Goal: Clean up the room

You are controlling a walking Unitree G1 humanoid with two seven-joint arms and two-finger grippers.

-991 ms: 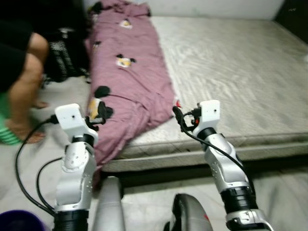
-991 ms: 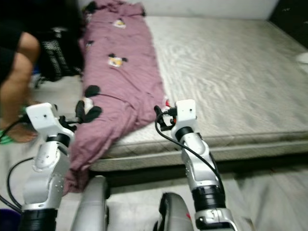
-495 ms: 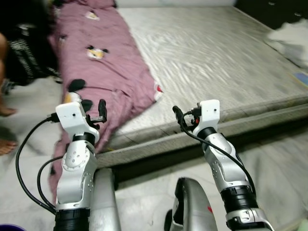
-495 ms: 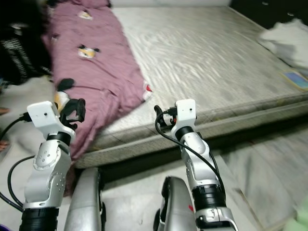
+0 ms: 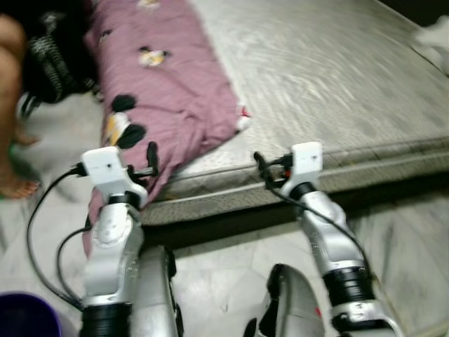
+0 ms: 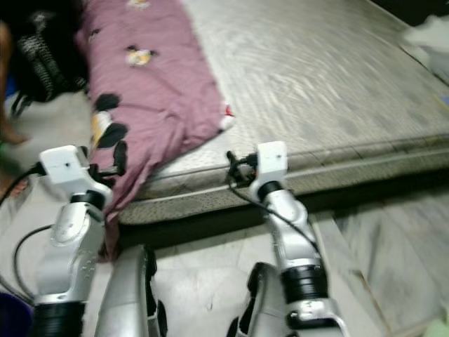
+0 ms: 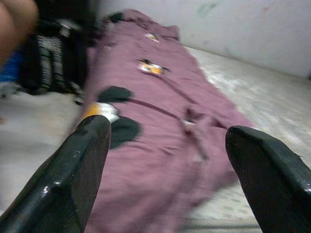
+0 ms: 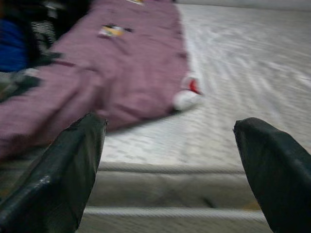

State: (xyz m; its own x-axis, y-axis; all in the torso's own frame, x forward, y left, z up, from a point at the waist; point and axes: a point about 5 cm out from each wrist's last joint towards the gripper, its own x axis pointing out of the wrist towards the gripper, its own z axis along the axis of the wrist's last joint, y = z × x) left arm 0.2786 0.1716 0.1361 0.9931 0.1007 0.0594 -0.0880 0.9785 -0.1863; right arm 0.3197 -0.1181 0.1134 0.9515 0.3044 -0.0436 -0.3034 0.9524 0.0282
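Nearest, the left tool and right tool are raised before the bed edge, each with its black fingers spread wide and holding nothing. Just beyond them lies the grey striped mattress, its front edge facing the pale marble floor. A mauve cartoon-print blanket covers the mattress's left side and spills over onto the floor. Farther left, a person's bare leg is cut off, blurred.
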